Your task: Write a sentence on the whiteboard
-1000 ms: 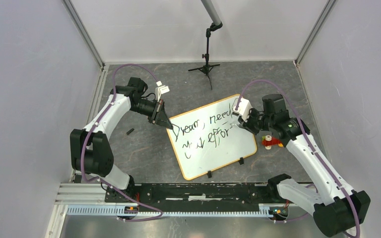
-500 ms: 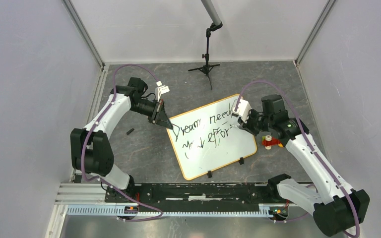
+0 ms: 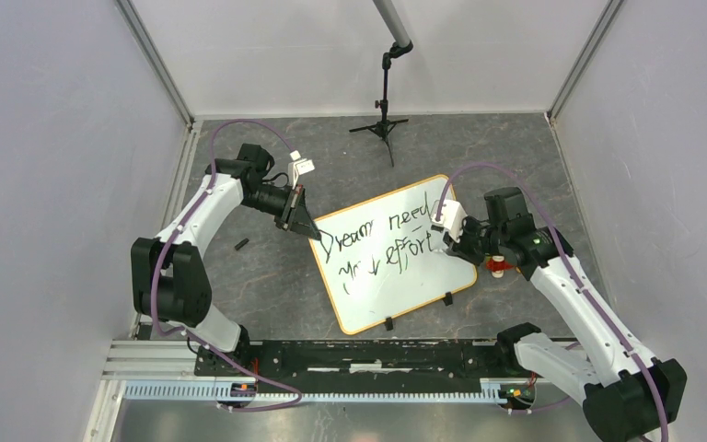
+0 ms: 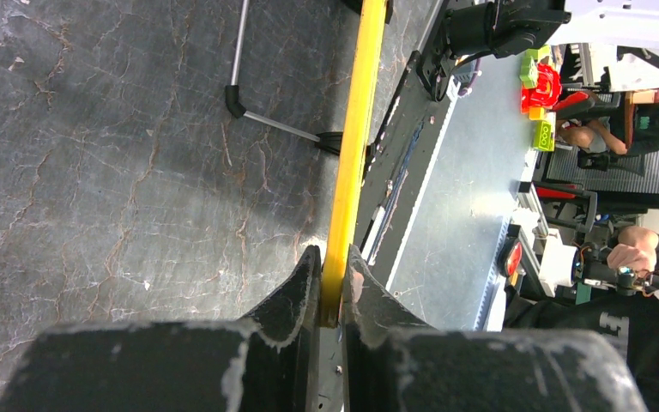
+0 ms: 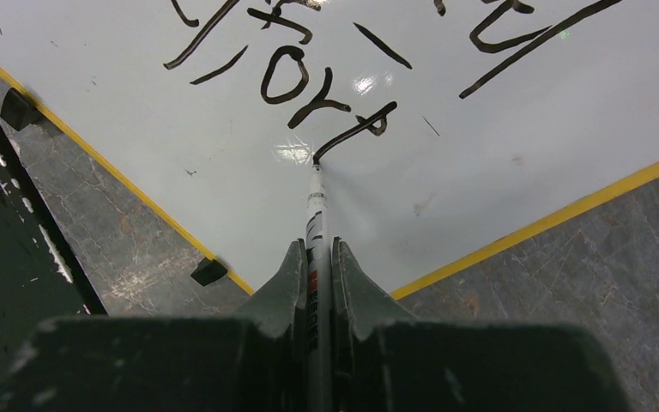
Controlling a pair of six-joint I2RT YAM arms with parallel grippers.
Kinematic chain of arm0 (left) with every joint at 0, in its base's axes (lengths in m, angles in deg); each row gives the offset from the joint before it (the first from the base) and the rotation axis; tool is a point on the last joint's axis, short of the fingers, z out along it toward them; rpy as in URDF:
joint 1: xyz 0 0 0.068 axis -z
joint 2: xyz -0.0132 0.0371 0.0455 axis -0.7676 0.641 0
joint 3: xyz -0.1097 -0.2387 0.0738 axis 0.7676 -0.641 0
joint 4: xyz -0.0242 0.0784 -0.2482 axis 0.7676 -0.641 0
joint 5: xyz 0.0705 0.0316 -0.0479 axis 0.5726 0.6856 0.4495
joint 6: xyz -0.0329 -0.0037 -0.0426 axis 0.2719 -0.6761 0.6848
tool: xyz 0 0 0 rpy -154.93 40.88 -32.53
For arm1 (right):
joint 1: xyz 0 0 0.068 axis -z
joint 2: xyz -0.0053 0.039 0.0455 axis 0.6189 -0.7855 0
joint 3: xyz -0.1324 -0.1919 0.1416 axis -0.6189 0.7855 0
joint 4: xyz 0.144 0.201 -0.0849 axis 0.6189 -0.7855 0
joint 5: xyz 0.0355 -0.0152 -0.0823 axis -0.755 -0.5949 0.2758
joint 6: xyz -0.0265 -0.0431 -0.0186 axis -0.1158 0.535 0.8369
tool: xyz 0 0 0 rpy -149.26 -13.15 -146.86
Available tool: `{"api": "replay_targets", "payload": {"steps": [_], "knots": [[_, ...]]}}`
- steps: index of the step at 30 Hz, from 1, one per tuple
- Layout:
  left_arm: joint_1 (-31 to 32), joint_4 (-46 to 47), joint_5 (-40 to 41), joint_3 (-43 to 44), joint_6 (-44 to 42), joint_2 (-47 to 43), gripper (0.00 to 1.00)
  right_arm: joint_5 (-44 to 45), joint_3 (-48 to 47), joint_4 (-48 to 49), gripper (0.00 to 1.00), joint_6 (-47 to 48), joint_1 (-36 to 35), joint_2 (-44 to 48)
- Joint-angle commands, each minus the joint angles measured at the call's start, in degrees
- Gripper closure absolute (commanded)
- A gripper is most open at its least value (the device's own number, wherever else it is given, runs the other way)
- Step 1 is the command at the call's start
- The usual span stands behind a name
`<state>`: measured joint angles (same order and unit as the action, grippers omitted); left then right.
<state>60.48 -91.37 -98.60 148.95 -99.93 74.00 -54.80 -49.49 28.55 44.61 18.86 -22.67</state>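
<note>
as the grey stone-look worktop (image 3: 267,285) fills the floor of the cell, the whiteboard (image 3: 423,276) is propped up off it at a slant, stretched between the two hands. the sentence (image 3: 377,241) runs across it in two lines of black lettering, the upper line starting right beside the left hand (image 3: 306,224) and the lower line ending under the right hand (image 3: 444,238). over on the left, that hand is clamped on the board's corner. the wrist view shows a finger pressed on each side of the yellow rim, which runs straight out ahead of the fingers. now the right hand: fingers squeezed tight on a slim white marker (image 5: 316,215), barrel poking forward between them, tip touching the board right at the tail of the last stroke of the lower line. a black clip (image 5: 208,272) sits on the board's rim just off to one side of those fingers, and a second clip (image 3: 388,323) sits farther along the same edge. behind the right wrist, a small red toy (image 3: 497,267) peeks out, partly hidden by the arm. well off to the outer side of the left hand, a tiny black piece (image 3: 241,244) lies alone on the worktop.
</note>
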Motion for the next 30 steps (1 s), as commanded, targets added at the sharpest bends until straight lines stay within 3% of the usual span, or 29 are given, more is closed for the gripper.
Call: {"api": "replay_targets", "payload": {"steps": [1, 17, 30], "knots": [[1.1, 2.6, 6.8, -0.1, -1.7, 1.8, 0.98, 4.7, -0.4, 0.6, 1.0, 0.7, 0.2, 0.0], [1.1, 2.6, 6.7, -0.1, -1.7, 1.4, 0.98, 3.7, -7.7, -2.4, 1.0, 0.6, 0.2, -0.3], [1.1, 2.6, 6.9, 0.1, -1.8, 1.8, 0.98, 7.8, -3.2, -0.8, 1.0, 2.1, 0.2, -2.2]]}}
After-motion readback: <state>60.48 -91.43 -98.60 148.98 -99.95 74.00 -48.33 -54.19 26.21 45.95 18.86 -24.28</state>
